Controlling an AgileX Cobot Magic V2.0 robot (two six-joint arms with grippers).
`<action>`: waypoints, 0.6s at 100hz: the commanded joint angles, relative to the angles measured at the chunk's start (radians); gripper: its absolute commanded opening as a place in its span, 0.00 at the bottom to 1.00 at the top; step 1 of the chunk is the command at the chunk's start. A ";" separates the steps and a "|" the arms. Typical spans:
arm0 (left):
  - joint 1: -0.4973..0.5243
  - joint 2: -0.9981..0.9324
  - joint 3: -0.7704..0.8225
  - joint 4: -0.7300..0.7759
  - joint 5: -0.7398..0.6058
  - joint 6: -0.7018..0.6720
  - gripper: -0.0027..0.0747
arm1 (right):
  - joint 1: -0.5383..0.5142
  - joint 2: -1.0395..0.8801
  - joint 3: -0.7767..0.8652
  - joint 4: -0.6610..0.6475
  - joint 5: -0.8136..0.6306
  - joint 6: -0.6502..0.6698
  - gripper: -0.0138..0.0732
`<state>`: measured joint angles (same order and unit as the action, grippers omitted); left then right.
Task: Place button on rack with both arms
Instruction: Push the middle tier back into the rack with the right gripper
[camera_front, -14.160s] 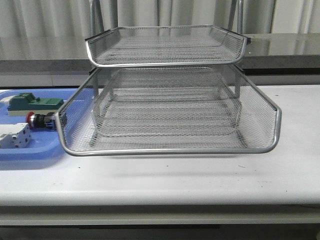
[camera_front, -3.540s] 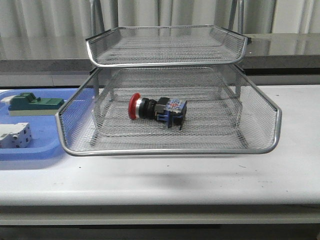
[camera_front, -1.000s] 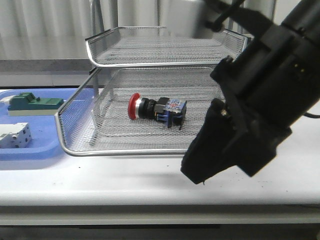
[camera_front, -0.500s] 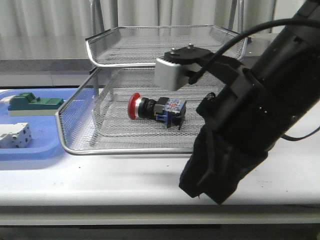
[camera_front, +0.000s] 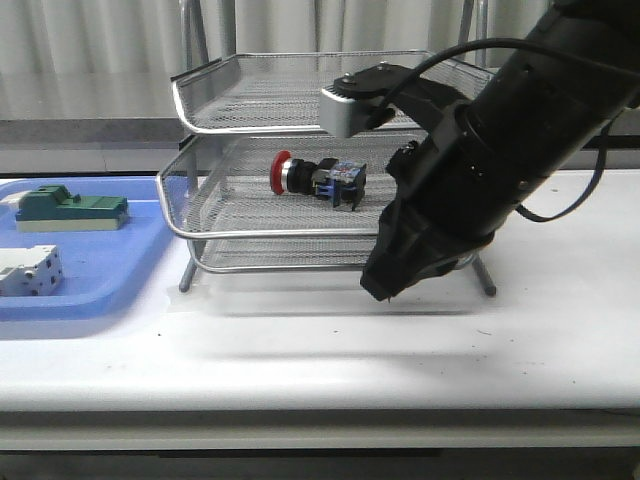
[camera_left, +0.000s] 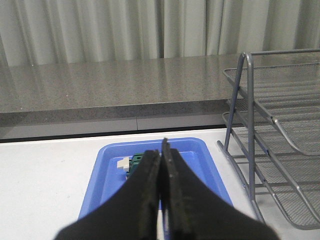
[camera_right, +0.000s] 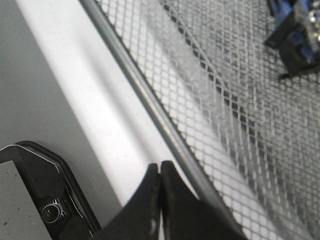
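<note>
The button (camera_front: 318, 178), red head to the left, lies on its side on the middle tier of the wire rack (camera_front: 178, 100). My right arm fills the right of the front view, its grey camera box (camera_front: 345, 108) at the top tier's height. The right gripper (camera_front: 377, 286) is shut and empty at the front of the rack's lower tiers. In the right wrist view that gripper (camera_right: 160, 168) sits beside a tier's rim (camera_right: 145, 102), with the button's blue-black block (camera_right: 296, 26) beyond. The left gripper (camera_left: 161, 150) is shut and empty, held above the blue tray (camera_left: 102, 172), with the rack (camera_left: 248, 100) to one side.
A flat blue tray (camera_front: 95, 290) lies left of the rack, holding a green block (camera_front: 70, 208) and a white terminal block (camera_front: 28, 272). The green block (camera_left: 136, 161) also shows past the left fingers. A grey counter and curtains stand behind the white table.
The middle tier, drawn out toward the front earlier, has slid back into the rack with the button on it. My right arm has followed it inward.
</note>
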<state>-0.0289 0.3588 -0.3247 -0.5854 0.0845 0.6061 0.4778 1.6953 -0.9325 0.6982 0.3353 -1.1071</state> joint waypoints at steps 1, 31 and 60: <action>0.001 0.004 -0.026 -0.010 -0.074 -0.012 0.01 | -0.038 -0.010 -0.072 0.004 -0.059 -0.004 0.08; 0.001 0.004 -0.026 -0.010 -0.074 -0.012 0.01 | -0.061 0.013 -0.107 0.004 -0.014 0.000 0.08; 0.001 0.004 -0.026 -0.010 -0.074 -0.012 0.01 | -0.061 -0.019 -0.107 0.003 0.172 0.154 0.09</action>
<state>-0.0289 0.3588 -0.3247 -0.5854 0.0845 0.6061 0.4241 1.7441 -1.0109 0.6895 0.4784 -1.0112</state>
